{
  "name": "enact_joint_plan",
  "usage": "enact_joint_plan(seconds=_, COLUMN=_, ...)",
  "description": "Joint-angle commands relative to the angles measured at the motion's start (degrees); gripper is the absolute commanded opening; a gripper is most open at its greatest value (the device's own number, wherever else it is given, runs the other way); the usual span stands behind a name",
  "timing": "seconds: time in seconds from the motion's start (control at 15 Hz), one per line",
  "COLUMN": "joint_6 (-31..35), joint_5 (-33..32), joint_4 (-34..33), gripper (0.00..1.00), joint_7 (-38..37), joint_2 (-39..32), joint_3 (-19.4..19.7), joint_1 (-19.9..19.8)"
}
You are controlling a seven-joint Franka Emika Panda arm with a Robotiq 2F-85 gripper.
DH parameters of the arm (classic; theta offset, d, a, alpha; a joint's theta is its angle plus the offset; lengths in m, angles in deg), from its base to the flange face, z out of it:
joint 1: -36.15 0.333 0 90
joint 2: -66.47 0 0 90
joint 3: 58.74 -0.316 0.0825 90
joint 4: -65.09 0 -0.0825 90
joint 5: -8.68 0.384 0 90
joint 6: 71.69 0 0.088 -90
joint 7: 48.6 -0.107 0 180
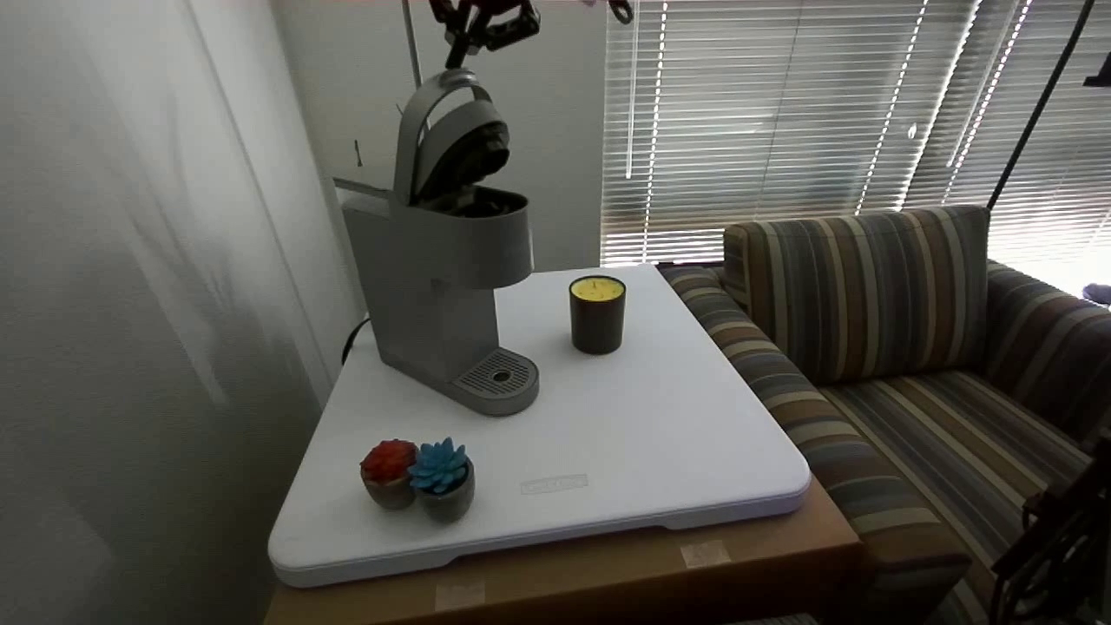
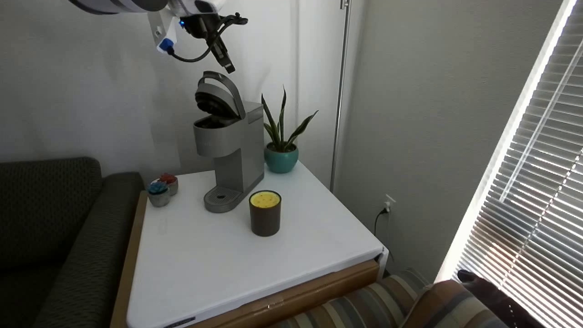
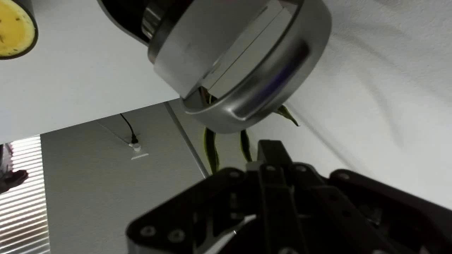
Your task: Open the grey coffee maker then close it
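Observation:
The grey coffee maker [image 1: 408,286] stands on the white table and shows in both exterior views [image 2: 253,146]. Its top lid with loop handle [image 1: 418,130] is raised and tilted back, showing the dark opening under it. In the wrist view the lid's rounded handle [image 3: 279,81] fills the top middle. My gripper [image 3: 273,151] has its fingers together with nothing seen between them. In an exterior view the gripper [image 2: 230,69] is just above and behind the raised handle, apparently a little apart from it. In an exterior view the fingertips [image 1: 456,59] overlap the handle's top edge, so contact is unclear.
A dark cup with yellow top [image 1: 597,317] stands beside the coffee maker. Two small potted succulents [image 1: 444,490] are near the table edge. A teal-potted plant [image 2: 281,157] stands behind the machine. A wall and a striped sofa [image 1: 859,295] flank the white table [image 1: 660,408].

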Motion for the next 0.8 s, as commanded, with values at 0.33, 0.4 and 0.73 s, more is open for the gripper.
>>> enact_joint_plan(seconds=0.33, joint_6=-3.75, joint_5=3.31, joint_4=-5.76, gripper=0.00, joint_7=5.74, joint_2=-3.66, joint_3=-2.18, joint_1=-0.84)
enact_joint_plan(seconds=0.4, joint_6=-4.01, joint_5=3.15, joint_4=-5.76, gripper=0.00, joint_7=5.75, joint_2=-3.46, joint_3=-1.94, joint_1=-0.70)
enact_joint_plan(seconds=0.73, joint_6=-7.92, joint_5=5.62, joint_4=-6.12, gripper=0.00, joint_7=8.21, joint_2=-2.85, joint_3=-3.95, joint_1=-2.11)
